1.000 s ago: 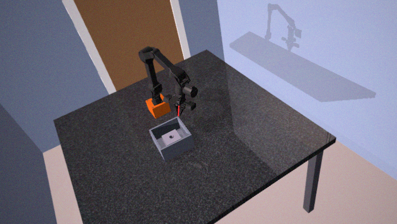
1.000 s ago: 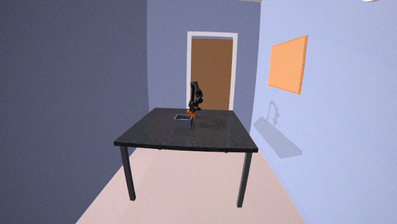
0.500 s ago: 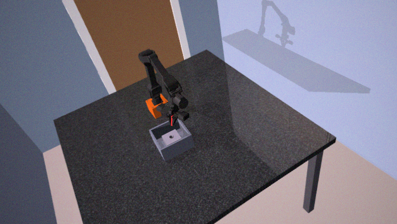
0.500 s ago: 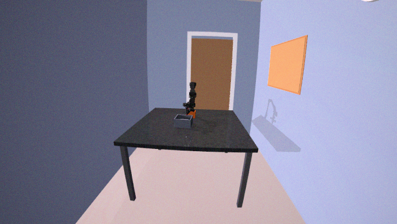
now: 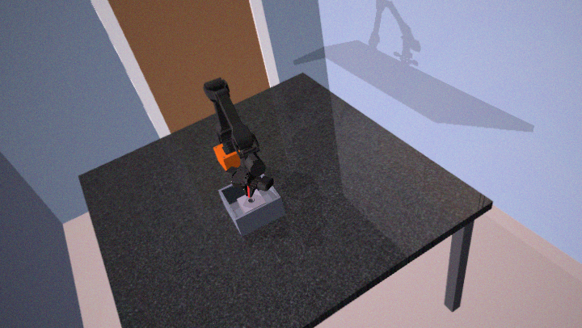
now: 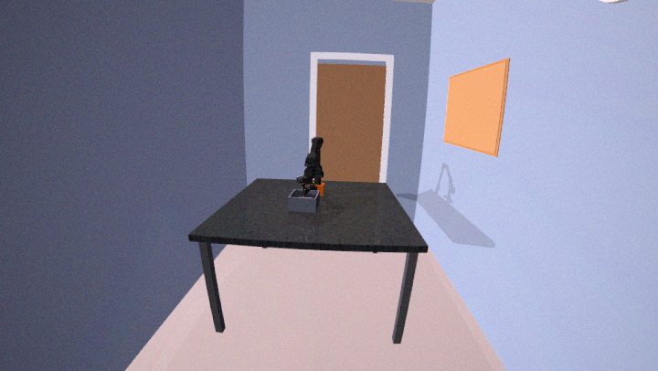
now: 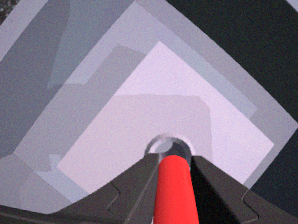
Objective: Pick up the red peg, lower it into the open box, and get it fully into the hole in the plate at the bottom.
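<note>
Backdrop: blue walls, a brown door (image 5: 191,52) (image 6: 351,120), and a dark speckled table (image 5: 284,260) (image 6: 276,226) under my arm.
Gripper: I have the gripper (image 5: 249,191) (image 7: 174,164) closed on the peg, one finger to each side.
Red peg: the red peg (image 5: 249,191) (image 7: 175,192) points down over the open box (image 5: 260,220) (image 6: 302,205) (image 7: 210,45), its tip close to the hole (image 5: 250,200) (image 7: 169,142) in the pale plate (image 5: 260,199) (image 7: 125,130) from my wrist view.
Handling: I judge it light, stiff and rather smooth, unlikely to break but able to pivot if the tip catches the rim.
Where to hold: I would keep the pinch square across the shaft, high enough that the fingers clear the plate.
Hard to see: the peg's upper end is cut off in the wrist view, and the arm covers much of it from above. I cannot tell whether the tip has entered the hole; the exterior view is too small to help.

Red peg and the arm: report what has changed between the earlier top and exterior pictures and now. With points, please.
The gripper (image 5: 250,195) (image 7: 174,164) carried the red peg (image 5: 248,191) (image 7: 175,192) from beside the open box (image 5: 260,220) (image 6: 302,204) to over the plate (image 5: 258,198) (image 7: 165,112). It was already held. Box and plate stayed put.
</note>
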You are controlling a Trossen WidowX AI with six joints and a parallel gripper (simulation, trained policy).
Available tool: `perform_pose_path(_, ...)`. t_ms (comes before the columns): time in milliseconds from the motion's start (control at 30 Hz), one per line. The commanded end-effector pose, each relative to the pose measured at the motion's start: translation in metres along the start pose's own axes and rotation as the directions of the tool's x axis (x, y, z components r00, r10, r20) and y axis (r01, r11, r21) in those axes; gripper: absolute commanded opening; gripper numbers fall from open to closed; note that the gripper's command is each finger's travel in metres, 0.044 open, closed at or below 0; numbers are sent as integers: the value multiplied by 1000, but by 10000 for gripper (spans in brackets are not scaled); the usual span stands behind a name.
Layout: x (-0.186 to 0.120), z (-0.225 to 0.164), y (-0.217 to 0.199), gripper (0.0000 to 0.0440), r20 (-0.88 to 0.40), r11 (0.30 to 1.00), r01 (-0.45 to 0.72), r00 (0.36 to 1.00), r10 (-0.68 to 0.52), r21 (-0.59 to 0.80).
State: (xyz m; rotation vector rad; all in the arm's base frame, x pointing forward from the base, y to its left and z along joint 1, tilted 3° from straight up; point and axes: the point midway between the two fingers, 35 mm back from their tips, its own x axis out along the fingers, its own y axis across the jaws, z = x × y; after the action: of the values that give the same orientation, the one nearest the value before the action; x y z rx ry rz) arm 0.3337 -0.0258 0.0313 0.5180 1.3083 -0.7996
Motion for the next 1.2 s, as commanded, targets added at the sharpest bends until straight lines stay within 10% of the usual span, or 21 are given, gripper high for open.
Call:
perform_pose_path(0, 17, -5, -1, 71, -47, 999, 1, 999, -3, -41)
perform_pose_path(667, 18, 38, 30, 440, -134, 995, -89, 988, 81, -55)
perform_pose_path(1167, -4, 68, 72, 440, -124, 974, -223, 968, 216, -42)
